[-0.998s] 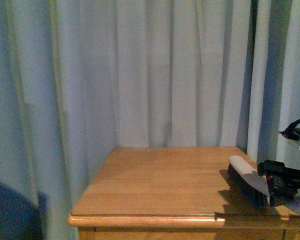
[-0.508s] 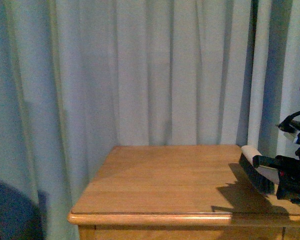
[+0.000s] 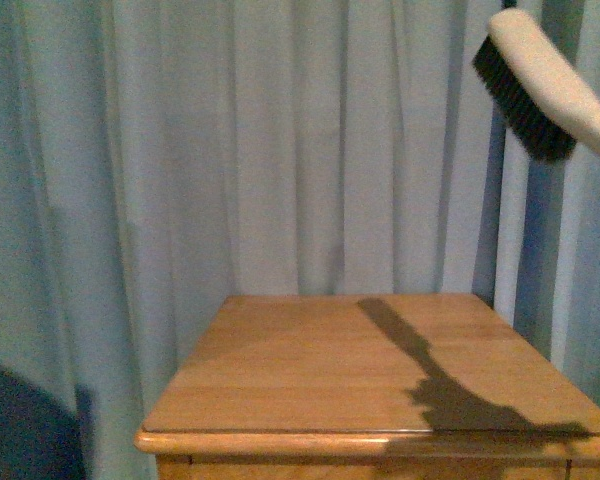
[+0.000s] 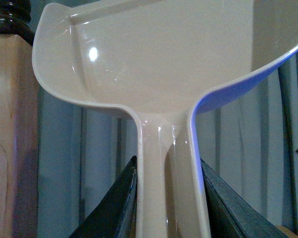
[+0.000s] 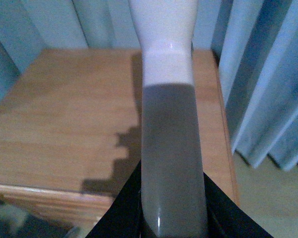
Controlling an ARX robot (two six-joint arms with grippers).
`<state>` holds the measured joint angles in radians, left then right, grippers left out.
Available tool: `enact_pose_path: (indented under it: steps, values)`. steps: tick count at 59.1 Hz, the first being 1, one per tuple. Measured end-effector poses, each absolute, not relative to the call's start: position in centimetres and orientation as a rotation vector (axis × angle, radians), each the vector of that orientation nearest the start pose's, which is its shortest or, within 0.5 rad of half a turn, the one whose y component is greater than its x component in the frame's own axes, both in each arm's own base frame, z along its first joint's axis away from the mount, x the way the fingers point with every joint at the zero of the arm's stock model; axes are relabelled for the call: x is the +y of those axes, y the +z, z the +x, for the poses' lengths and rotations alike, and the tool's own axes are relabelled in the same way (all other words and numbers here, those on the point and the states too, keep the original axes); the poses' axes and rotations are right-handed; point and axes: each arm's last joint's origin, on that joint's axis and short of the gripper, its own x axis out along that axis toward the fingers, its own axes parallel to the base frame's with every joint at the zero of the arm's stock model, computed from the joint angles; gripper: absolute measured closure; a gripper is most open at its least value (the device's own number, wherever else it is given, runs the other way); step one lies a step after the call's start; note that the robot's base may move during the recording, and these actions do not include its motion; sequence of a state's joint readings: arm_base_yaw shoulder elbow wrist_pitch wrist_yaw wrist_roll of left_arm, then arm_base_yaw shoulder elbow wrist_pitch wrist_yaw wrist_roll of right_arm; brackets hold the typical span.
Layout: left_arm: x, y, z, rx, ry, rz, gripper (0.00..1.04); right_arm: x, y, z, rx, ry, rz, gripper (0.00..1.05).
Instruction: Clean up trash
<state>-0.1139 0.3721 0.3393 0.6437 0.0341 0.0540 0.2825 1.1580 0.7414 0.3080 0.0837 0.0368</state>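
Right gripper (image 5: 171, 213) is clamped on the brush (image 3: 540, 85) handle. The bristle head sticks out ahead of it, high above the table (image 3: 310, 370), which lies below and forward of that gripper. Left gripper (image 4: 169, 198) is clenched around the dustpan (image 4: 159, 54) stem, with the pan bowl just ahead of its fingers and a wooden post (image 4: 10, 124) off to one side.

The trash isn't in any view: no tissue wad under or ahead of either gripper, none in the visible part of the pan.

My read: both tools are in hand, but sweep progress is unverifiable. Either the wad is out of frame or already gone. Left: find it, sweep it into the pan, dump it.
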Motion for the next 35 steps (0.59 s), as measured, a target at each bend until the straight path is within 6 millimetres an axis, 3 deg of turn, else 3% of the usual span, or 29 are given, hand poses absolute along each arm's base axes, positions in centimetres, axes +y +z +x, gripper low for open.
enact_pose_path:
  steps: [17, 35]
  values:
    - [-1.2, 30.7, 9.9, -0.615, -0.127, 0.027, 0.76, 4.6, 28.1, 15.7, -0.044, 0.15, 0.081, 0.84]
    - [-1.2, 30.7, 9.9, -0.615, -0.127, 0.027, 0.76, 3.4, 28.5, 11.8, -0.186, 0.09, 0.157, 0.84]
